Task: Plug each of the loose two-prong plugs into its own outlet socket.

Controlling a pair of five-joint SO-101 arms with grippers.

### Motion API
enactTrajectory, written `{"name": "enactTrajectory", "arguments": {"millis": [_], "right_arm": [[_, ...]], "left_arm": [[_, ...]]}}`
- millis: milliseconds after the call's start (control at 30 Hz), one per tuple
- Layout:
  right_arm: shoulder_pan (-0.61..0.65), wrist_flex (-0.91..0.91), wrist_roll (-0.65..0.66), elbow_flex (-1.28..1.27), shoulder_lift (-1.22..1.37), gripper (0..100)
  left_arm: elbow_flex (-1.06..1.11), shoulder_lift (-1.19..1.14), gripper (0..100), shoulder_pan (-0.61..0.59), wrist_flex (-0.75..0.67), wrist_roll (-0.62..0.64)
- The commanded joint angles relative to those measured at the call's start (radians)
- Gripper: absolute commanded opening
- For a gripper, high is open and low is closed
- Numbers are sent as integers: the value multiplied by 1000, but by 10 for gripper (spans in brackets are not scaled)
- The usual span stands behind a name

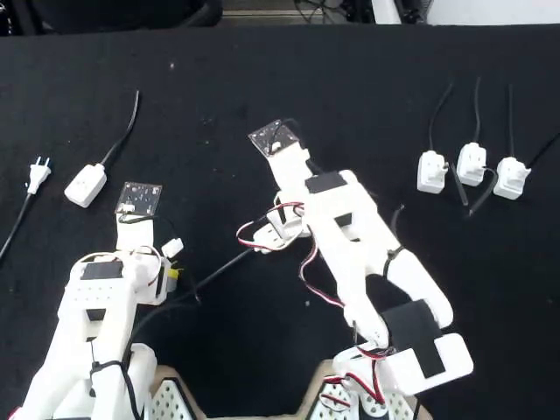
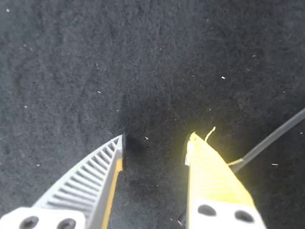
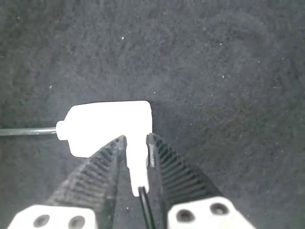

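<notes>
- Two jaws of the right gripper (image 3: pixel 136 140) clench the narrow neck of a white plug (image 3: pixel 137 171); its socket block (image 3: pixel 105 121) lies touching it, just beyond the fingertips.
- Pressing straight along the plug's axis looks best; a skewed push would likely slide the block.
- Meanwhile the left gripper (image 2: pixel 155 143) hangs released over bare table (image 2: pixel 71 57), with a black cable (image 2: pixel 271 138) beside it.
- No writing is readable.

No legible text or markings anywhere.

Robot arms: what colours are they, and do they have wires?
Both are blocky white plastic. The left arm has a gripper with one yellow finger and one grey ribbed one. The right arm has red and white wires, black patches, and grey ribbed fingers.
</notes>
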State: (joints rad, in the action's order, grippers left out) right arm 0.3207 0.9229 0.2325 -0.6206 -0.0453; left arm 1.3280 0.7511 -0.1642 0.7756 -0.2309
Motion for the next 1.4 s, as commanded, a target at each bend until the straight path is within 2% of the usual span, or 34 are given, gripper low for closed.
{"name": "enactTrajectory", "arguments": {"millis": [0,100,267,333,700,1000,1367], "right_arm": [[15,-31,-11,2,-13,15],[17,-43,-12,2,-8,37],[17,-44,-11,-1,-8,192],[17,-44,-8,2,-15,218],[18,-18,-11,113,-16,219],[75,232,-11,343,-16,219],[109,351,-2,479,-16,219]], "left_arm": [[-8,2,212,2,2,5],[-8,2,212,2,2,5],[-7,2,212,2,2,5],[-7,2,212,2,2,5],[-7,2,212,2,2,3],[-7,2,212,2,2,2],[-7,2,212,2,2,2]]}}
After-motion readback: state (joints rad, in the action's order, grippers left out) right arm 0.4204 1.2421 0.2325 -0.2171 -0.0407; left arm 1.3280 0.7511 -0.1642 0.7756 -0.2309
